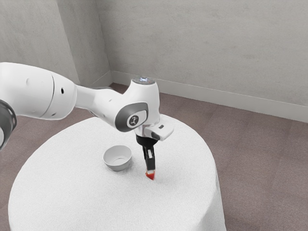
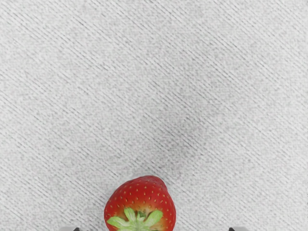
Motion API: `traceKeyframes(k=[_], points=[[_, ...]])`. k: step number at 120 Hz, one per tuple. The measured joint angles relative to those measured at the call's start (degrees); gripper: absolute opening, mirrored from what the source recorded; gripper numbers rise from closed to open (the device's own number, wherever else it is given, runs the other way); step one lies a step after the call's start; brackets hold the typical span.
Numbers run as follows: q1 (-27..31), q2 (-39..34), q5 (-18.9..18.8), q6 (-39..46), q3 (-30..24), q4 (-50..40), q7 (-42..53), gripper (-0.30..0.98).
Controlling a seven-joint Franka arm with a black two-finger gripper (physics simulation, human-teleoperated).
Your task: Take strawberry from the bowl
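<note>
Have the strawberry (image 2: 140,198) between the tips of the gripper (image 1: 150,170), outside the bowl (image 1: 117,164), with green leaves on its red flesh. Hold the jaws spread, wider apart than the fruit, with bare space on either side of it and a larger gap on one side than the other. Cannot tell for sure about its contact with the cloth. Find the bowl upright near the jaws, toward the exterior view's left. See the round, white-covered table (image 1: 57,185) below and all around the jaws. Further out, behind them, see brownish floor (image 1: 260,154), then a grey wall (image 1: 202,43).
</note>
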State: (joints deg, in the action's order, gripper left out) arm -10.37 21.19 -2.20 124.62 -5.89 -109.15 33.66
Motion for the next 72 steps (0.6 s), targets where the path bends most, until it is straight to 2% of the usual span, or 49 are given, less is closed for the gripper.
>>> traceKeyframes(k=[19, 37, 55, 72], points=[[0.32, -2.43, 0.27, -0.96, 0.09, -0.47, -0.22, 0.55], [1.48, -13.46, 0.03, -7.58, 0.50, -0.65, -1.93, 0.62], [5.46, -25.85, -0.27, -16.66, 0.61, -0.37, -4.45, 0.65], [8.37, -30.19, -0.39, -22.25, 1.81, 0.34, -7.02, 0.67]])
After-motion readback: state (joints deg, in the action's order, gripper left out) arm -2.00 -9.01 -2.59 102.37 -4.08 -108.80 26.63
